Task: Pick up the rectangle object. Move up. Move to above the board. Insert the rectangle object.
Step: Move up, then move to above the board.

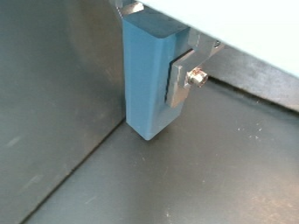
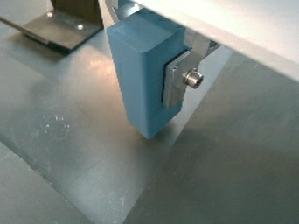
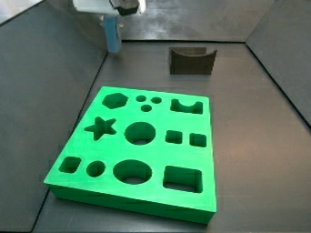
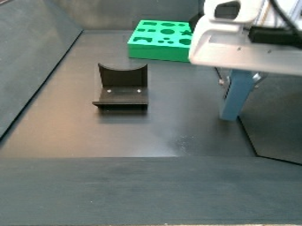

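A dark grey matte floor carries everything, enclosed by grey walls. The gripper hangs above its far corner in a side view, closed on the light-blue rectangle object, whose lower end is at or just above the floor; contact cannot be told. The green board lies flat on the floor, nearer the camera than the gripper. The dark fixture stands on the floor beside the gripper.
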Available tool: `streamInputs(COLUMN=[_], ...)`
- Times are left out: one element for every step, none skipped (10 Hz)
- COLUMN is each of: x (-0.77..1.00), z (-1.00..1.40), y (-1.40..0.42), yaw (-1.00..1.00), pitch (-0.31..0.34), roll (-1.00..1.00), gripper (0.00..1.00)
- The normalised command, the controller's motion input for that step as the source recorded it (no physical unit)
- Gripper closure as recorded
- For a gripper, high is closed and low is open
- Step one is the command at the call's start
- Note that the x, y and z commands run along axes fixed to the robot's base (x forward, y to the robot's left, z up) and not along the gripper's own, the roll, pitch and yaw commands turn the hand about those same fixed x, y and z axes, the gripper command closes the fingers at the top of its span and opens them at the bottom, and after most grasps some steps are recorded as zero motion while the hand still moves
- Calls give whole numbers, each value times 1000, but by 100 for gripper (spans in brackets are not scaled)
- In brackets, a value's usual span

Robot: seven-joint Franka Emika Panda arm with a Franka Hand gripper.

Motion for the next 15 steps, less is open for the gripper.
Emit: streamInputs(x=[-47,-44,-46,-46,286,291,261,242,217,205,180,165,145,136,115], z=[521,410,270,172,1000,1000,1000,1000,1000,1000,1000,1000,1000,1000,1000], y=[-3,-3,-2,-4,171,173,163,155,146,142,132,125,116,113,103], yaw=[13,0,-5,-1,-150,-140,-114,-94,-76,-70,-61,-49,-39,-36,-33], pitch=[39,49,58,65,-93,-84,-8,26,53,57,65,65,68,69,74], roll=[62,87,115,130,-4,-5,-29,-32,-28,-23,-19,-19,-17,-15,-9], gripper=[100,100,100,100,100,100,100,100,100,100,100,100,100,100,100])
